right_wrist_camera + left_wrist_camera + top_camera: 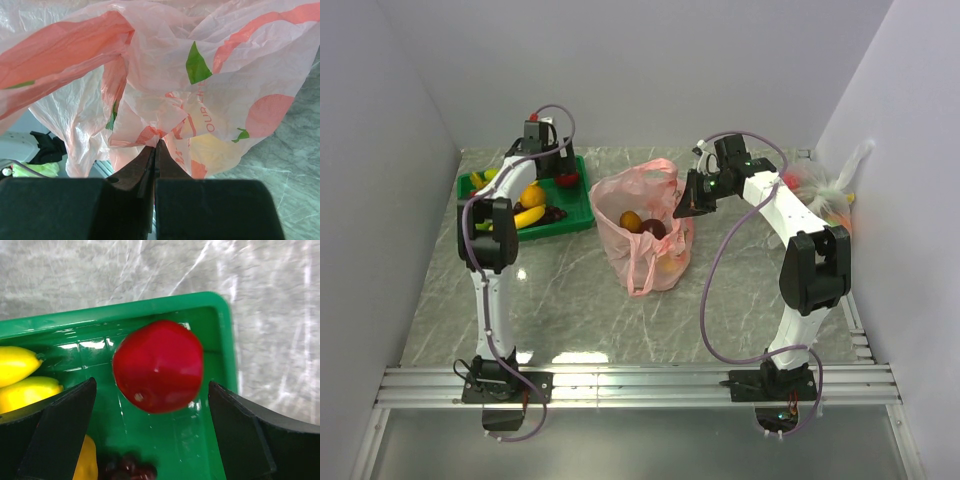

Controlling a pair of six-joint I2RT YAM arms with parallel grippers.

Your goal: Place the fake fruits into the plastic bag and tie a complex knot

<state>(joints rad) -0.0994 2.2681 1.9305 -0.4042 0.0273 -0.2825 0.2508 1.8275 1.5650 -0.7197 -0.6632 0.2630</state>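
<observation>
The left gripper [151,386] is hovering over a green tray [227,335] with its jaws standing wide apart and gripping nothing. A red fruit [157,366] is lying on the tray floor directly beneath it, framed between the 2 black fingers [60,432] and touching neither. Out past the left-hand finger, a yellow fruit [15,364] and a yellow-green fruit [30,392] are lying side by side. Back toward the palm, the dark grapes [129,472] are just showing at the edge of the wrist view. In the top view a banana [528,217] and an orange fruit [532,194] are also sitting in the tray, nearer the arm's base than the gripper. The right gripper [156,145] is pressing its jaws together on a bunched fold of the plastic bag [150,75]. The pink film is fanning out ahead of and above the fingertips. Seen from above, the bag is standing open-mouthed on the marble table [570,300], just to the left of this gripper. An orange-yellow fruit [631,221] and a dark red fruit [655,229] are resting inside it, close beside the pinched rim. 1 handle loop [640,278] is drooping down the bag's near side, untied. A clear bag [835,185] is lying behind the right arm, against the wall.
</observation>
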